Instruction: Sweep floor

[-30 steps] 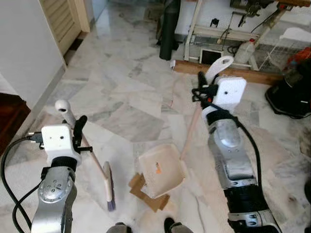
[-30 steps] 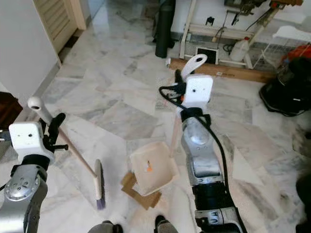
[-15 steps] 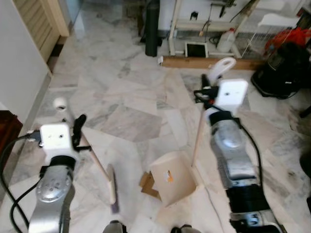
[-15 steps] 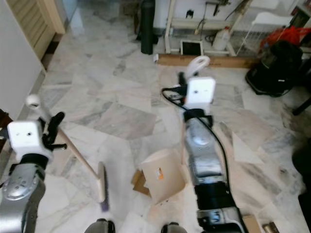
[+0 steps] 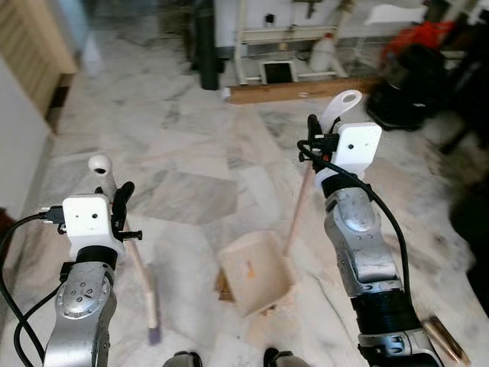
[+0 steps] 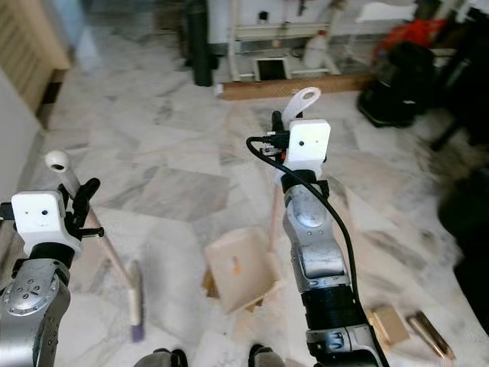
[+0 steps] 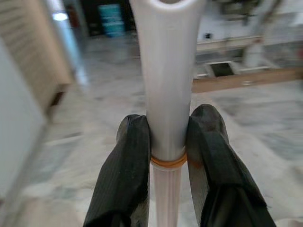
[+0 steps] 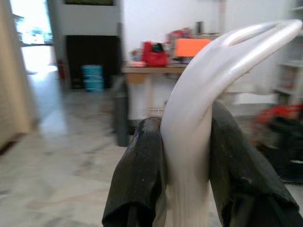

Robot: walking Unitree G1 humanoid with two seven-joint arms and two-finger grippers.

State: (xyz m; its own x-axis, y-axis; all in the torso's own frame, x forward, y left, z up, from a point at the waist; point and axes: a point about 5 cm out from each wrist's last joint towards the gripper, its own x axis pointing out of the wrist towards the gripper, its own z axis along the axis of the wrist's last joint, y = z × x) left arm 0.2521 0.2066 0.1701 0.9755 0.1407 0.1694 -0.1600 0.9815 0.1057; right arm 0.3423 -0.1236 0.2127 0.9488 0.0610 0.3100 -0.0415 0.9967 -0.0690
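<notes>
My left gripper (image 5: 117, 205) is shut on the white upper handle of a broom (image 7: 168, 85). Its wooden stick slants down to the broom head (image 5: 150, 304) on the marble floor at my lower left. My right gripper (image 5: 315, 145) is shut on the curved white grip (image 8: 203, 90) of a long-handled dustpan. The cream pan (image 5: 252, 274) rests on the floor between my arms, with a small orange speck in it. Brown cardboard scraps (image 5: 222, 287) lie under its left edge.
A wooden plank (image 5: 306, 89) lies across the floor ahead, before a white rack (image 5: 275, 38). A black cylinder (image 5: 205, 46) stands at the far left of it, a dark machine (image 5: 405, 88) at the far right. Small wooden pieces (image 6: 424, 332) lie at my right.
The whole view has swung to the right and blurred, bringing the wooden pieces at the right into sight. Both grippers keep their hold; broom and dustpan stay on the floor.
</notes>
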